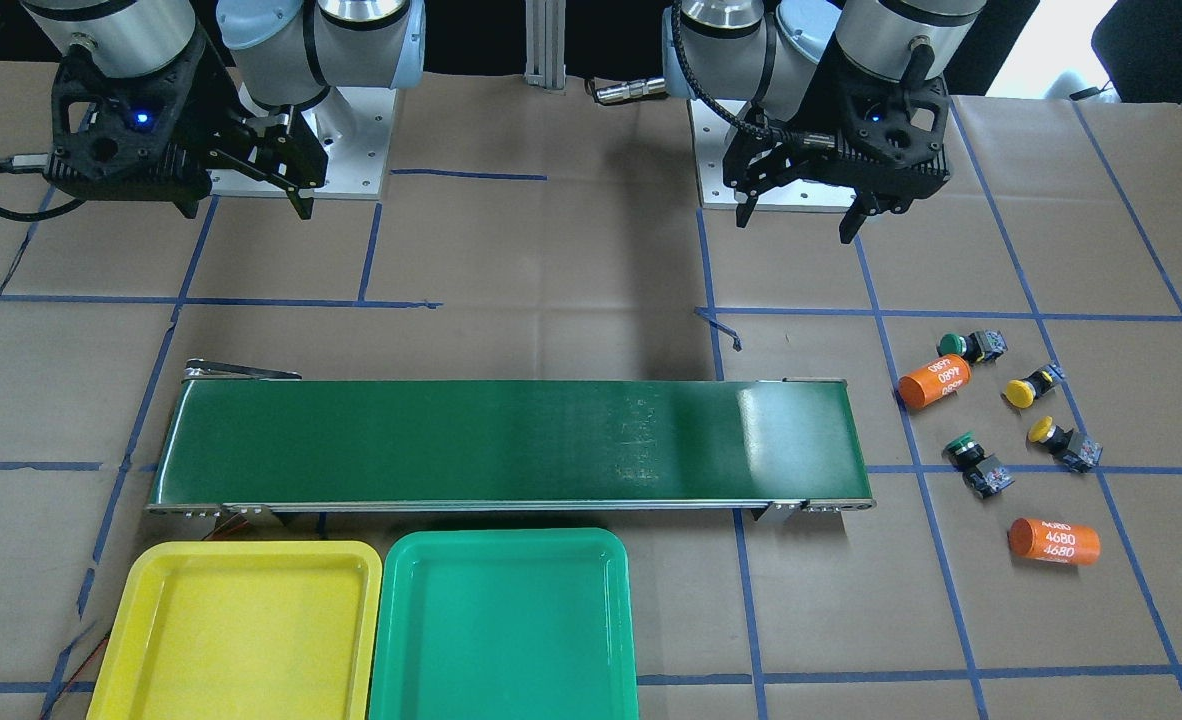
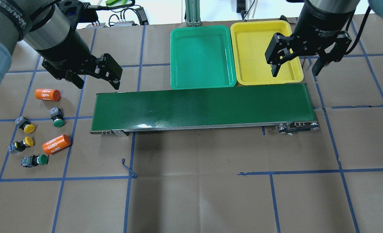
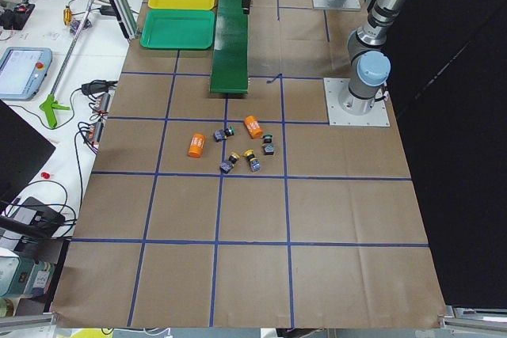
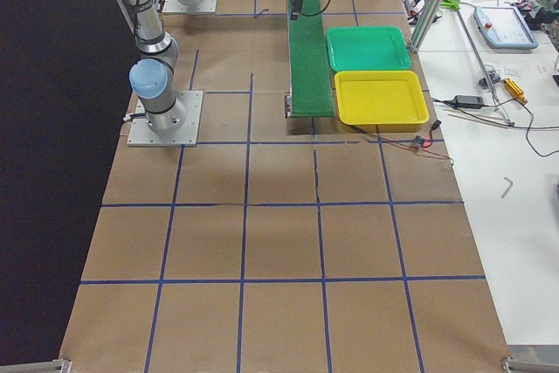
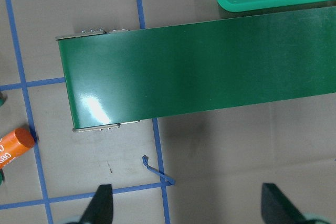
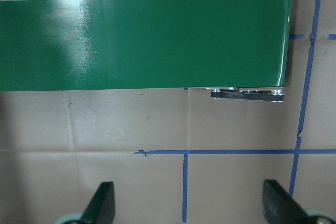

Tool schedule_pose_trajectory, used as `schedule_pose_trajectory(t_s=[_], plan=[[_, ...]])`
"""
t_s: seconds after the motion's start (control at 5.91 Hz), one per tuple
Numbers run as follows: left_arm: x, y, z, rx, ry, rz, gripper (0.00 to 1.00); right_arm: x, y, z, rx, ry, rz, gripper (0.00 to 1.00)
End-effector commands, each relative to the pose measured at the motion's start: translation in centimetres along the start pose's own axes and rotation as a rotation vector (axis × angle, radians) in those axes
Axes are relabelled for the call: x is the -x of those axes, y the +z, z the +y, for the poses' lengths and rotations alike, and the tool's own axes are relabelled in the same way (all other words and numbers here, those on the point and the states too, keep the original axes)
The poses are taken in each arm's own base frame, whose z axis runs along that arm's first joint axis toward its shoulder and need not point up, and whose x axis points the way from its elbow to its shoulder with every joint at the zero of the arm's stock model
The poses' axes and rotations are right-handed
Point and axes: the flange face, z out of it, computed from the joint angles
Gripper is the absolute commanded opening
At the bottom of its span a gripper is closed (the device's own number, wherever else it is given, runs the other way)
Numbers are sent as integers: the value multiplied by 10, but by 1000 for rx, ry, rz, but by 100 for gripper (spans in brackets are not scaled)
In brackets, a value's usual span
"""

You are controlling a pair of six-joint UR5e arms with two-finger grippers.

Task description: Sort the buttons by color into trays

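Observation:
Four buttons lie on the paper at the robot's left, beyond the belt's end: two green buttons point(image 2: 59, 123) point(image 2: 42, 159) and two yellow buttons point(image 2: 29, 128) point(image 2: 28, 141). They also show in the front view, green point(image 1: 951, 346) point(image 1: 959, 443) and yellow point(image 1: 1019, 392) point(image 1: 1041, 432). The green tray point(image 2: 203, 58) and the yellow tray point(image 2: 259, 55) stand empty side by side behind the belt. My left gripper point(image 2: 97, 83) hangs open and empty above the belt's left end. My right gripper point(image 2: 294, 72) hangs open and empty over the belt's near right corner.
A long dark-green conveyor belt point(image 2: 204, 108) runs across the table's middle, in front of the trays. Two orange cylinders printed "4680" point(image 2: 47, 94) point(image 2: 56, 144) lie among the buttons. Brown paper with blue tape lines covers the table.

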Motion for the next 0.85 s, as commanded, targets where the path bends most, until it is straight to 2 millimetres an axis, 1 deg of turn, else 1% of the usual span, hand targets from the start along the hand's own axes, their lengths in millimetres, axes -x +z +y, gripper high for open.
schedule_pose_trajectory(t_s=[0.0,0.17,0.34,0.51,0.68], plan=[[7,-2,-2,-6,-3,0,98,0,0,1,-1,0,-1,100],[16,-9,-9,-10,52,-1,98,0,0,1,-1,0,1,100],[41,-7,-12,-1,97,-1,98,0,0,1,-1,0,1,100],[81,6,-10,27,196,8,98,0,0,1,-1,0,1,100],[111,27,-4,70,298,32,98,0,0,1,-1,0,-2,100]])
